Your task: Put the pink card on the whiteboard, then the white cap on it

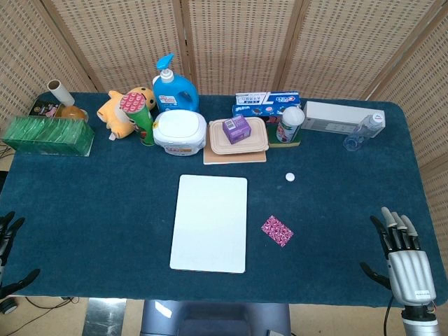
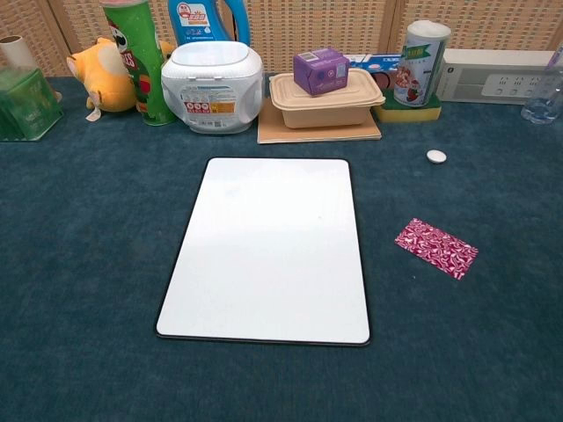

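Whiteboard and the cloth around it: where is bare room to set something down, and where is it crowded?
The whiteboard is bare all over. Bare cloth lies left of it, out toward the left hand, and between the pink card and the right hand. The back row behind the white cap is packed.

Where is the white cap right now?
In both views the white cap lies on the cloth right of the whiteboard, beyond the pink card.
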`<state>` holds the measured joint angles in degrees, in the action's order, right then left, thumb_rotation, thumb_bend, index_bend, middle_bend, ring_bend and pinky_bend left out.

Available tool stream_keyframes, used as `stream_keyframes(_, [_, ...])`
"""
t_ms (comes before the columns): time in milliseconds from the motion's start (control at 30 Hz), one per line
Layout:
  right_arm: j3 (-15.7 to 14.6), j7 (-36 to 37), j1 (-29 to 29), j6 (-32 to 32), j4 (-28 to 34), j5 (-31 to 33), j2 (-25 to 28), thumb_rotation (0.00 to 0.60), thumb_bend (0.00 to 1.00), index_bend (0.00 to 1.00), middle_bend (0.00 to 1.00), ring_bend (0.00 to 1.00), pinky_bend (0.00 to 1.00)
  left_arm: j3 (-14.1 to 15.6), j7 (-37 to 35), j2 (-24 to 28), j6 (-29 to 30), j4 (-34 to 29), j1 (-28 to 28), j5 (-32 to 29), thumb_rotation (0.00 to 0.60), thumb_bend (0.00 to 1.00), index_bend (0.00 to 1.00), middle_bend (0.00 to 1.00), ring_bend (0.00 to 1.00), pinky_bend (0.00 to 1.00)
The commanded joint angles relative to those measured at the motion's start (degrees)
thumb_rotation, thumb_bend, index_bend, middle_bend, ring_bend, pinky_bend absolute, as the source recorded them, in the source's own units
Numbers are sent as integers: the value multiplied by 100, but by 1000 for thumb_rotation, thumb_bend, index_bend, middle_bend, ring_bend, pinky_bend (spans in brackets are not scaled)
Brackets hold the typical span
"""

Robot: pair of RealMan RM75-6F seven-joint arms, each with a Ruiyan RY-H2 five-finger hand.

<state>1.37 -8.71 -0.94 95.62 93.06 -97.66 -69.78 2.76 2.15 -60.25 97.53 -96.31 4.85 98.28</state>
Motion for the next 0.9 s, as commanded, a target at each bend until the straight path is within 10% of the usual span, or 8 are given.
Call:
stream_keyframes(33, [-5,21,9,-23,8,5,20,600,10,91,0,0,0,-2,-3,-2,7,-1,4,-1,600,14,0,0,0,22])
stream_keyframes(533, [-203,282,582,-1051,-52,-219,64,600,15,105,0,0,0,-24,-26,9,-33,-23,-11,-62,600,14,0,0,0,22])
stream_keyframes(900, [-281,1062,2480,-3325,-302,-964,147,600,68,140,0,0,0,-56,95,40,-198,-96,-78,-173,600,14,0,0,0,23])
